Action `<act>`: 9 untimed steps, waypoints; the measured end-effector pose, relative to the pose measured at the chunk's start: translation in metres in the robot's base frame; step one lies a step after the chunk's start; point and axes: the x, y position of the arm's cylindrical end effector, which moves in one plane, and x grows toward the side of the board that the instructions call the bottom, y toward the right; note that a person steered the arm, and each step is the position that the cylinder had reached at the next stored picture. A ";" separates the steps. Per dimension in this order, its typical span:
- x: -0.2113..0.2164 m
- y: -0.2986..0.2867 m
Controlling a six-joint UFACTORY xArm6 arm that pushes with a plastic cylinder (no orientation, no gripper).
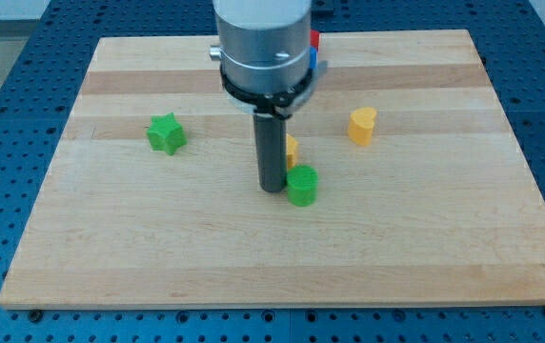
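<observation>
My tip (272, 189) sits on the wooden board (111, 257), near the middle. It is a plain rod, so it cannot open or close, and it holds nothing. The green round block (302, 185) is just beside my tip, on the view's right, so close that they seem to touch. A little farther back, a yellow block (292, 149) peeks out from behind the rod; I cannot tell its shape. Off to the view's left, well apart, is the green star block (166, 133). To the view's right is the yellow heart block (362, 125). At the far edge, red (314, 40) and blue (316, 63) bits hide behind the arm. A blue table (6, 114) with holes lies around the board.
</observation>
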 end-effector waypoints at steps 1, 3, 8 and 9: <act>0.016 0.025; 0.010 0.055; 0.015 0.148; 0.027 0.168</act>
